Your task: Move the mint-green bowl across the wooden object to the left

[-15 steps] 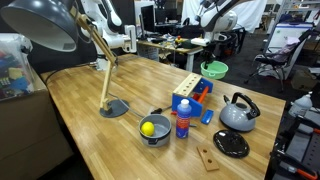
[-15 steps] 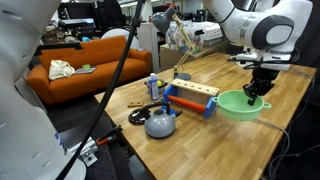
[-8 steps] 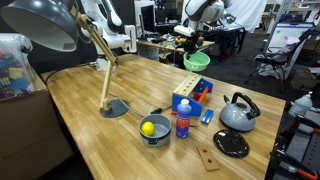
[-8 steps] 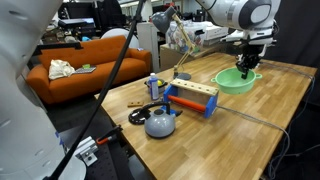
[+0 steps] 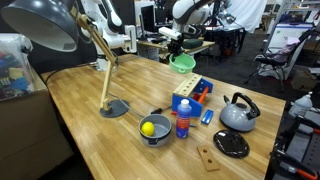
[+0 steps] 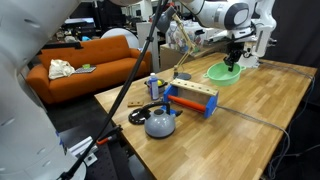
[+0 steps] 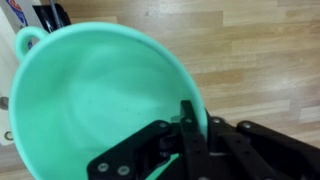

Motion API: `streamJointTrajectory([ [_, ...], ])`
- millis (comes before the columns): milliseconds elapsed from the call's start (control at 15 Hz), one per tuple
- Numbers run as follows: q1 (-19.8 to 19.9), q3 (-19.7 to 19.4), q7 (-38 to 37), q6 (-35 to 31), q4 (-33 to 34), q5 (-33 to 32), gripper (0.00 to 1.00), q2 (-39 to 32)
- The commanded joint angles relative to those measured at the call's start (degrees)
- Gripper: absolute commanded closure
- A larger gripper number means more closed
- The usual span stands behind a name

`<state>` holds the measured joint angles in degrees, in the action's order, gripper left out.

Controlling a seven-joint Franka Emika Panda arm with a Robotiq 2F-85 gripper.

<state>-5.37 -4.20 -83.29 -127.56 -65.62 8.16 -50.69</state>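
Observation:
The mint-green bowl [image 5: 183, 63] hangs in the air, held by its rim in my gripper [image 5: 178, 50]. It is above the far part of the table, past the pale wooden block [image 5: 186, 92] with holes in its top. In an exterior view the bowl [image 6: 223, 72] is beyond the block [image 6: 192, 97], under the gripper [image 6: 234, 58]. In the wrist view the bowl [image 7: 90, 95] fills the left and middle of the frame, and the gripper [image 7: 188, 125] is shut on its rim, one finger inside and one outside.
A grey metal bowl with a yellow ball [image 5: 153, 128], a blue bottle [image 5: 183, 118], a grey kettle [image 5: 238, 112], a black plate [image 5: 231, 144] and a small flat wooden piece [image 5: 209, 157] stand near the block. A desk lamp [image 5: 108, 70] stands at the left.
The gripper has carried the bowl from the block's right side, up and over, to the left and further back across the table. Other things have not moved.

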Motion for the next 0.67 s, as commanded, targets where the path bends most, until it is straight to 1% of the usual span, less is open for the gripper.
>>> streamJointTrajectory([
  [0,-0.6,1.4,4.3,0.8,5.2,-1.3,0.98,-3.0],
  [200,-1.8,2.4,9.1,0.0,6.2,-2.2,0.98,-4.5],
  [600,-4.3,2.4,18.0,-1.2,7.0,-4.3,0.98,-7.0],
])
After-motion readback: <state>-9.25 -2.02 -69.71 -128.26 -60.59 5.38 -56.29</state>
